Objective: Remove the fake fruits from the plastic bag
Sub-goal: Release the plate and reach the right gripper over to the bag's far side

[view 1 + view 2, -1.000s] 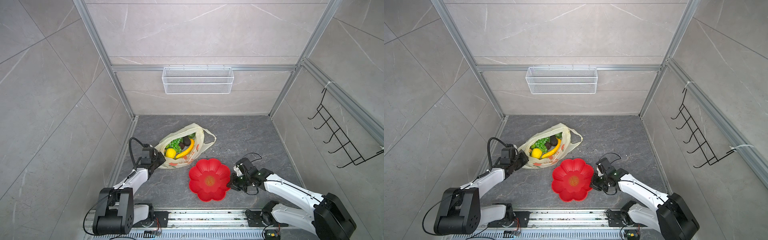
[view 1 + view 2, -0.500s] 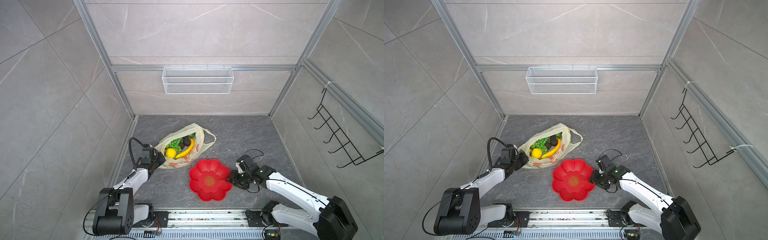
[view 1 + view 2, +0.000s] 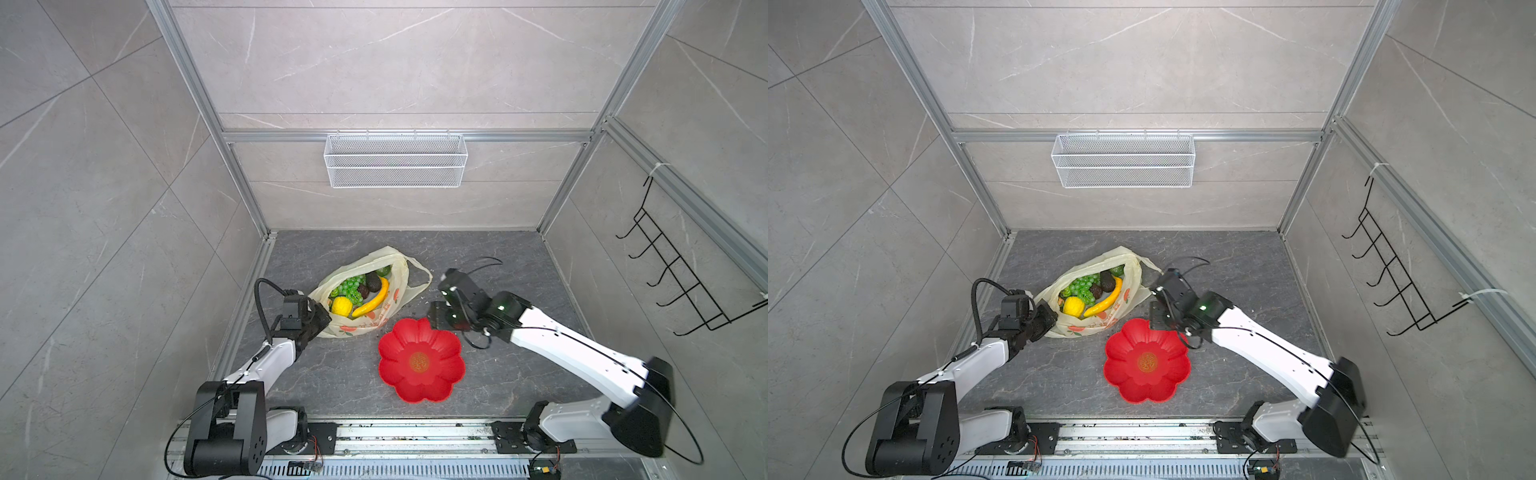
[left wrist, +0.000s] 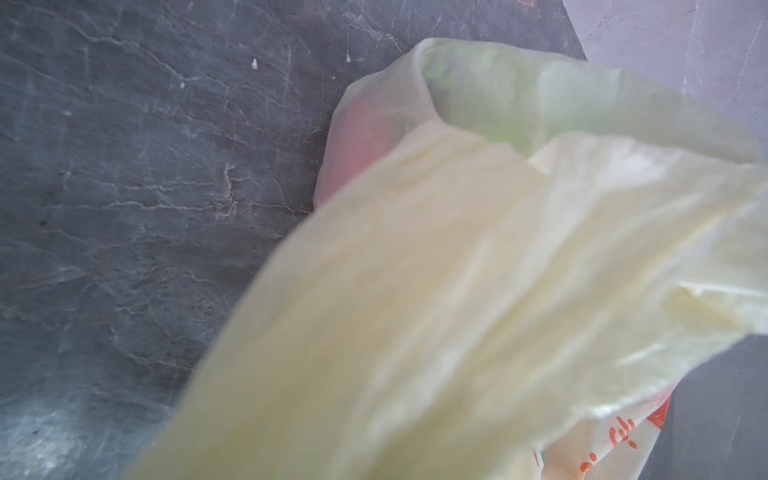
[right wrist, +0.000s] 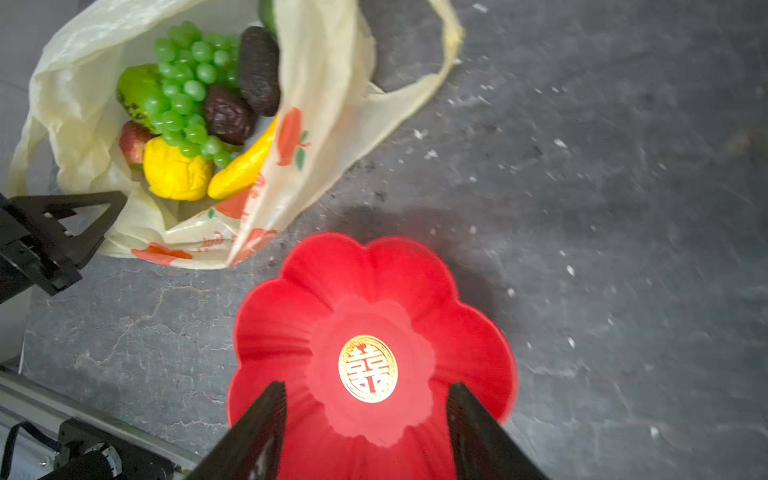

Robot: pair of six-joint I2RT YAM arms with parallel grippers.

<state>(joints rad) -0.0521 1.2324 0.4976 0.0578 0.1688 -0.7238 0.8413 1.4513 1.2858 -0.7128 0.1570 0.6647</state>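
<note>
several glossy fruits (image 5: pixel 187 91) in crinkly translucent bag (image 5: pixel 324 62)

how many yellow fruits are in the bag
2, both in the plastic bag: the lemon by its mouth, the banana beside it along the wall. More may be hidden underneath.

One bag (image 5: pixel 324 83), one plate (image 5: pixel 374 257), one basket (image 3: pixel 395 160). Eight fruits (image 5: pixel 187 95) showed in the bag.
</note>
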